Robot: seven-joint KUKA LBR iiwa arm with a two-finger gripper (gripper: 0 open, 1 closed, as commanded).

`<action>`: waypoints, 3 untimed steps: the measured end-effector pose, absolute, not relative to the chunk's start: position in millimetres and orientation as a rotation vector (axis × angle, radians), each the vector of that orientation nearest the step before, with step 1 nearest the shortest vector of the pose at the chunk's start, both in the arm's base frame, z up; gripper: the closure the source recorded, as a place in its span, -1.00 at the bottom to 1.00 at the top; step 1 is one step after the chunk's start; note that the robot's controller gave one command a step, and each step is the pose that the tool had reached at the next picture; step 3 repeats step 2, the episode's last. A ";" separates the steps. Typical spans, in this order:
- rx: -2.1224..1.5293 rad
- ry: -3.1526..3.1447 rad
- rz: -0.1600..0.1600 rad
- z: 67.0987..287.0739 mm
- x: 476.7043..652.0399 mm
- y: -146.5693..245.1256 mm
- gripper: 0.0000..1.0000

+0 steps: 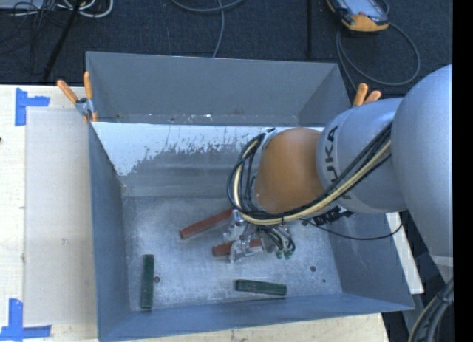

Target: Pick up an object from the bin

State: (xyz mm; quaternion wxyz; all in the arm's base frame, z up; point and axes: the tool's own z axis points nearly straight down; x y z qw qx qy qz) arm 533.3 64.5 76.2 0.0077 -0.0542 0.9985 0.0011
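**Gripper down on a brown stick at mid-bin**

A short reddish-brown flat stick [222,250] lies near the middle of the floor of the grey metal bin [108,207]. Its right end is hidden under the gripper [240,247]. Whether the claw is open or closed on it cannot be told, as the wrist's orange cover [292,167] and looping cables [247,178] crowd it. Two brown sticks can be counted: the second, longer brown stick [205,225] lies just behind, partly covered. Two dark green flat bars lie well apart in front: the upright green bar [148,281] at left and the level green bar [260,287] near the front wall.

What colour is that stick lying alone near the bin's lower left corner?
The stick is dark green, clearest in the camera view.
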 end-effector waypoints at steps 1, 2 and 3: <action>-0.169 3.122 0.004 76.2 533.3 64.5 1.00; -0.239 3.123 0.000 254.4 539.5 64.4 1.00; -0.239 3.123 0.000 254.4 539.5 64.4 1.00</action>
